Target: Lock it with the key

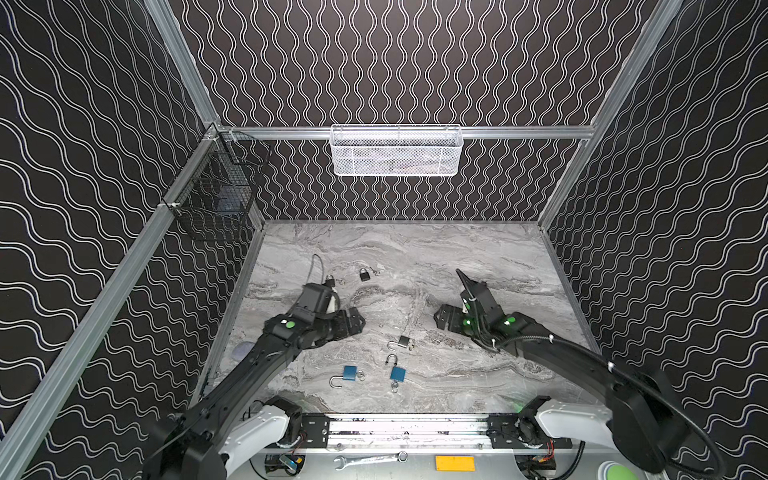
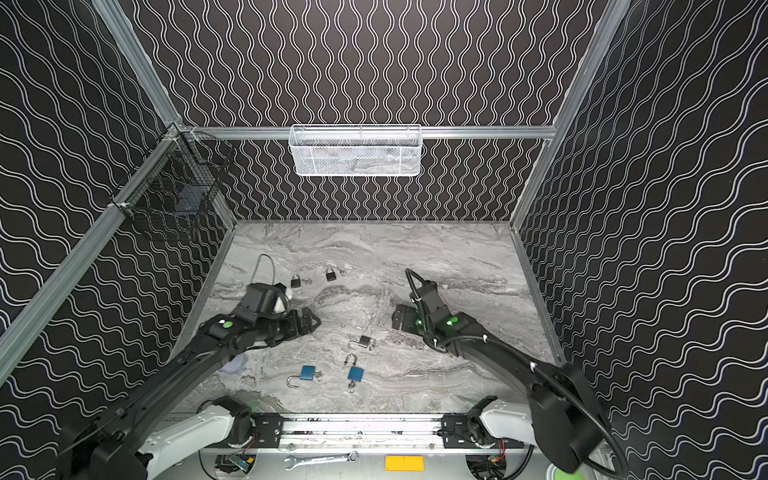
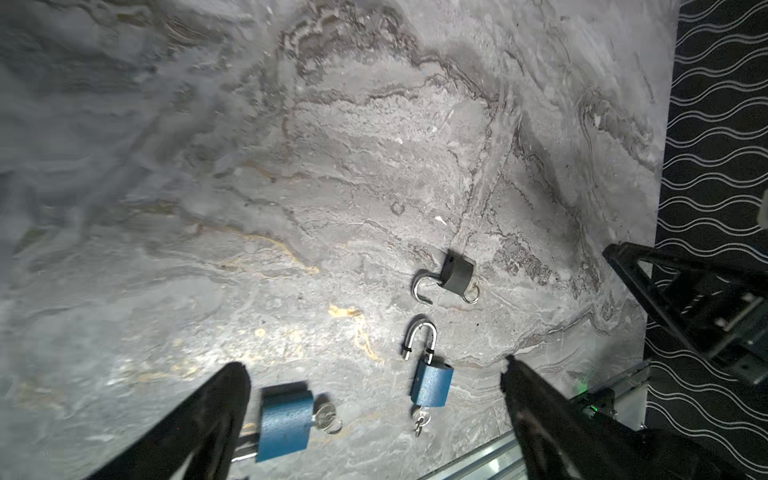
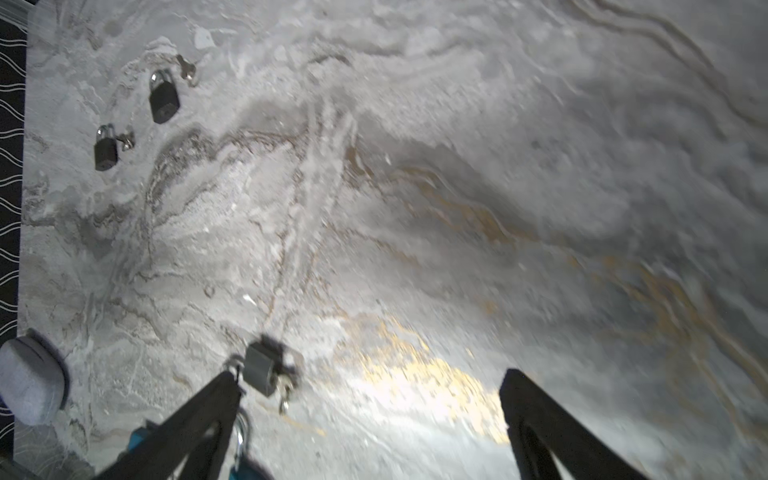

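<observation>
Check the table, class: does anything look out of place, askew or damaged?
Nothing looks spilled or damaged. The grey padlock and both blue padlocks lie with shackles swung open, keys in them; the two black padlocks farther back are shut.

1. With the table (image 1: 478,257) read as a dial, 12 o'clock at the back wall, the far-left padlock (image 1: 330,281) and far-right padlock (image 1: 364,274) are set side by side at 11 o'clock.
2. The middle padlock (image 1: 403,342) is laid just off centre, at 6 o'clock.
3. Before it, the near-right padlock (image 1: 397,373) is placed at 6 o'clock, with the near-left padlock (image 1: 350,373) beside it at 7 o'clock.
4. The side basket (image 1: 208,216) is hung at 10 o'clock and the back basket (image 1: 397,166) at 12 o'clock.
5. The wrench (image 1: 370,459) is laid beyond the front edge at 6 o'clock.
</observation>
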`<act>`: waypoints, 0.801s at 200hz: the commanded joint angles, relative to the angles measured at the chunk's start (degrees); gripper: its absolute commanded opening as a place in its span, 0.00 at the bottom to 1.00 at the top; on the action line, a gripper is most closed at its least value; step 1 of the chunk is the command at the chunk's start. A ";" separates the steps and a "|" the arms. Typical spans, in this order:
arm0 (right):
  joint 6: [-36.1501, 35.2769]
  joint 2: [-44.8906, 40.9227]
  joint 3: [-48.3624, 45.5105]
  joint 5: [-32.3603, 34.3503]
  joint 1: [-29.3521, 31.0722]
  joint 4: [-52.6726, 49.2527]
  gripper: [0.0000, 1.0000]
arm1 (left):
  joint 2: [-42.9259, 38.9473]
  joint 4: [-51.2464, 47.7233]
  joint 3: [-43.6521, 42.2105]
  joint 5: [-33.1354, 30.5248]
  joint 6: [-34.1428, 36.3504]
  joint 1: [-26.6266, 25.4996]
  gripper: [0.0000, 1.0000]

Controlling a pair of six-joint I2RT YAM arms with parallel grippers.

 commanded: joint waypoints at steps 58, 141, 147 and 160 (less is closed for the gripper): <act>-4.01 -8.82 -6.53 -6.67 -0.04 -1.82 0.96 | 16.21 7.95 8.31 -7.78 -3.37 -14.50 0.95; -14.22 8.48 3.21 -1.26 7.92 -4.33 0.81 | 14.08 7.85 6.53 -8.91 -3.65 -14.97 0.98; -15.30 10.16 4.67 0.34 9.23 -5.24 0.81 | 13.59 7.52 6.34 -9.02 -3.48 -14.99 0.98; -18.30 13.79 7.74 2.43 11.60 -7.18 0.79 | 12.42 6.91 5.84 -9.33 -3.13 -14.99 0.98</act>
